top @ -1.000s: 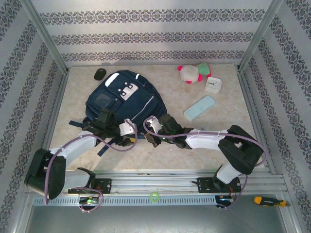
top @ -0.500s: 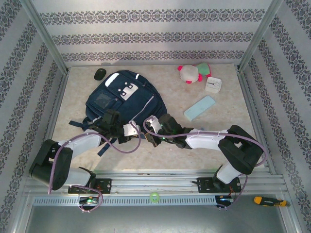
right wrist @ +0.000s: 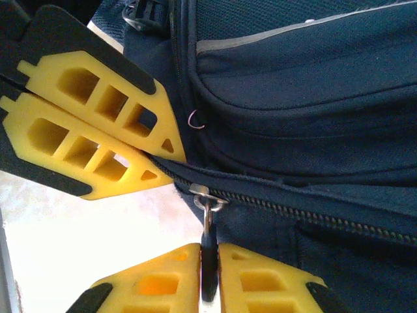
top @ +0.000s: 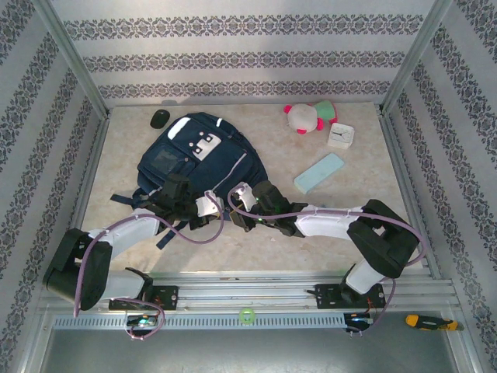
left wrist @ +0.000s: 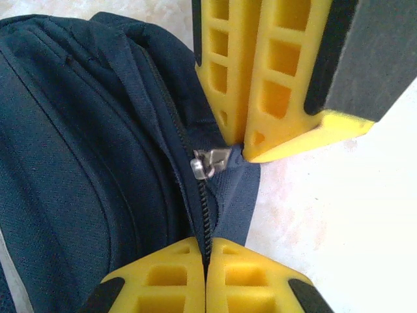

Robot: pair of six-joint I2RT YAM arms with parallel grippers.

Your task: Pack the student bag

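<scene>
**Student bag [top: 194, 159] pinned at the zip, both hands on**

It lies flat on the left half of the bench [top: 334, 233], soft and floppy, probably light. Left hand [left wrist: 206, 251] is pressed together on the fabric of the zip seam; right hand [right wrist: 208, 251] pinches the zipper pull [right wrist: 207, 218]. That cloth will bunch, so anchoring beside the slider looks wise.

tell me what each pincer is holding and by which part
The left pincer pinches the dark navy fabric backpack at its zipper seam. The right pincer grips the small metal zipper pull by its tab.
</scene>
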